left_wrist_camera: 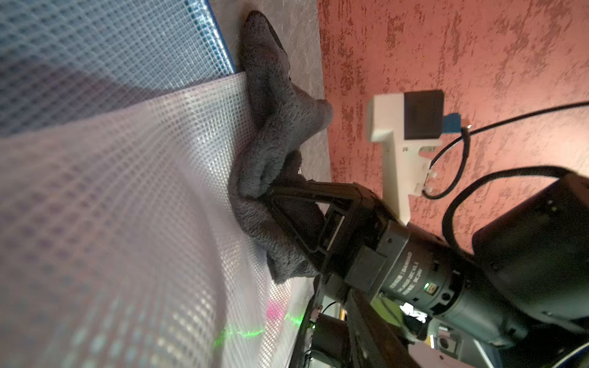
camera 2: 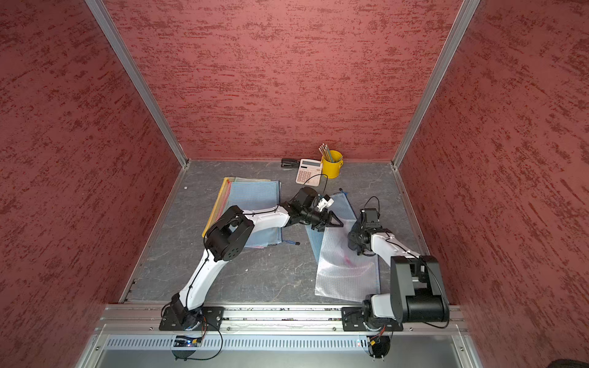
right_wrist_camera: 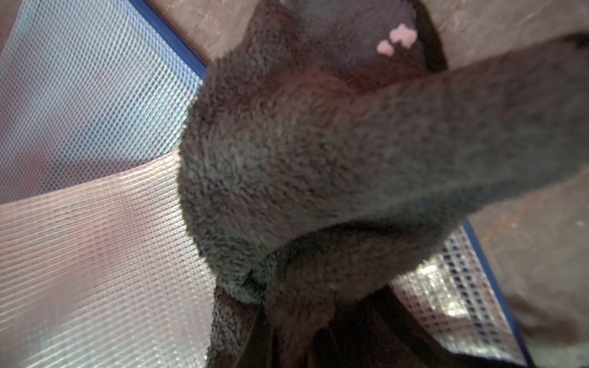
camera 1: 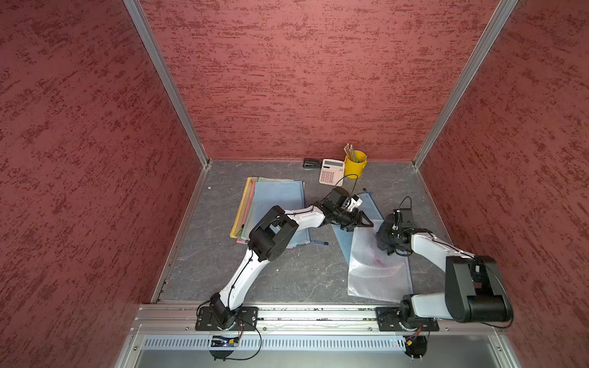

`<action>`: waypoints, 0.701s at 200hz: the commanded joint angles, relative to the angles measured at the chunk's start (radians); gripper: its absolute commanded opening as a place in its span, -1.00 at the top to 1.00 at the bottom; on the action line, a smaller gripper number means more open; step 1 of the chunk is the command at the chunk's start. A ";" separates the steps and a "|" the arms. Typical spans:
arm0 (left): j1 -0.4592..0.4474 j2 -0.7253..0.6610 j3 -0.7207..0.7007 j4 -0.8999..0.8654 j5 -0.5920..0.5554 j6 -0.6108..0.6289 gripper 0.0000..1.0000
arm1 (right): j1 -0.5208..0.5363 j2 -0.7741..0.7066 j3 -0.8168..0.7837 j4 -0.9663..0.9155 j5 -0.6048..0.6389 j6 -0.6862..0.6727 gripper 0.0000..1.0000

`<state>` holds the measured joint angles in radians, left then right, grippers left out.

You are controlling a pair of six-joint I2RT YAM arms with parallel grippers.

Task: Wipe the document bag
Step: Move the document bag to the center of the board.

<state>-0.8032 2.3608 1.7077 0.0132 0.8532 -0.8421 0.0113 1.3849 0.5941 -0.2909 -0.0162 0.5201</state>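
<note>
Right claw [left_wrist_camera: 269, 194] is clamped on a dark grey fleece cloth [left_wrist_camera: 277, 133] at the far right edge of the translucent mesh document bag [camera 1: 376, 274]. The bag lies right of centre on the grey worktop [camera 1: 302, 274], overlapping a blue mesh bag [camera 1: 371, 205]. Left claw [camera 1: 366, 222] is at its far edge, half open; whether it is closing is unclear. Wrist lettering is too small to read. A yellow cup [camera 1: 355, 167] holds pencils [camera 1: 350, 151].

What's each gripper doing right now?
Left gripper: at the edge of the clear document bag; half open; whether it is closing cannot be told.
Right gripper: closed on the grey cloth.
</note>
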 commanded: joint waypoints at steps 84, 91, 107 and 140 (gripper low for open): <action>0.029 -0.187 0.010 -0.368 -0.124 0.265 1.00 | 0.025 -0.176 0.355 -0.230 0.068 -0.145 1.00; 0.040 -0.231 -0.038 -0.360 -0.136 0.260 1.00 | 0.040 -0.191 0.401 -0.247 0.047 -0.157 1.00; 0.081 -0.328 -0.166 -0.313 -0.162 0.222 1.00 | 0.110 -0.193 0.490 -0.283 0.005 -0.169 1.00; 0.151 -0.400 -0.344 -0.262 -0.153 0.203 1.00 | 0.342 -0.142 0.478 -0.265 0.014 -0.124 1.00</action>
<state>-0.7002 1.9633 1.4601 -0.2764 0.7212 -0.6312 0.2207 1.1988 1.1259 -0.5129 0.0177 0.3878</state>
